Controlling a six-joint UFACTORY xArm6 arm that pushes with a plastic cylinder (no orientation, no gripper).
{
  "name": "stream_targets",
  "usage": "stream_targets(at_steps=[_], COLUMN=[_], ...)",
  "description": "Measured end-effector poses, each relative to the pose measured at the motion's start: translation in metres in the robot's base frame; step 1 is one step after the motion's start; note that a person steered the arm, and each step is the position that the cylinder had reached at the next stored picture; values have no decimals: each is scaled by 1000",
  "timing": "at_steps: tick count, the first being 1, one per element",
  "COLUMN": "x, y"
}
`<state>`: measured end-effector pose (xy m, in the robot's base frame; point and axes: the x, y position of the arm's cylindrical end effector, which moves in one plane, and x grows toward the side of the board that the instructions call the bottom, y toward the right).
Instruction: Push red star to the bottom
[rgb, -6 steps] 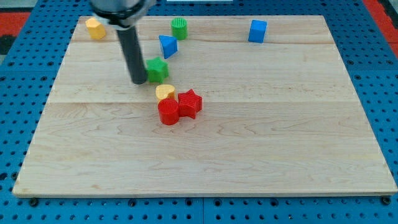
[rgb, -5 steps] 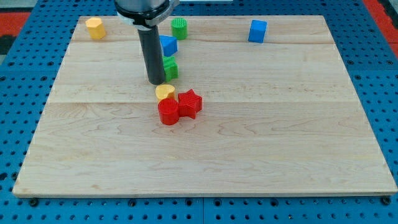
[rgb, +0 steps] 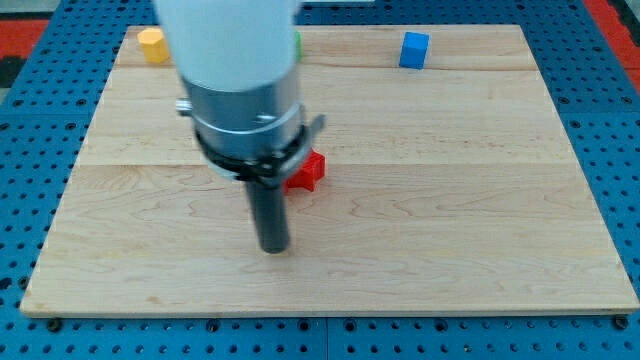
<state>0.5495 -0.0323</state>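
**Below the star, on the wrong side for the push**

Up and to the right of our tip (rgb: 273, 250) sits the red star (rgb: 308, 170), near it but clearly apart. Only its right half shows, bright red with pointed lobes, flat on the tabletop (rgb: 500, 250). Its left half is hidden behind our arm's body.

No claw on this rig, folks, so nothing to hold apart or together: just a bare rod with nothing touching its end.

And that's the trouble. We're standing on the bottom side of the star, so any contact from this spot would likely shove it toward the top, or clip a point and spin it off sideways. We judge that we need to circle round above it. Whatever lies behind the arm we can't see, and it could get dragged along. Far above us, the yellow block (rgb: 152, 44) and blue cube (rgb: 414, 49) are well clear.
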Motion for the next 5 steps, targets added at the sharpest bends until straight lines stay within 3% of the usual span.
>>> stream_targets(at_steps=[2,3,5], x=[-116,-152,-93], y=[90,38,12])
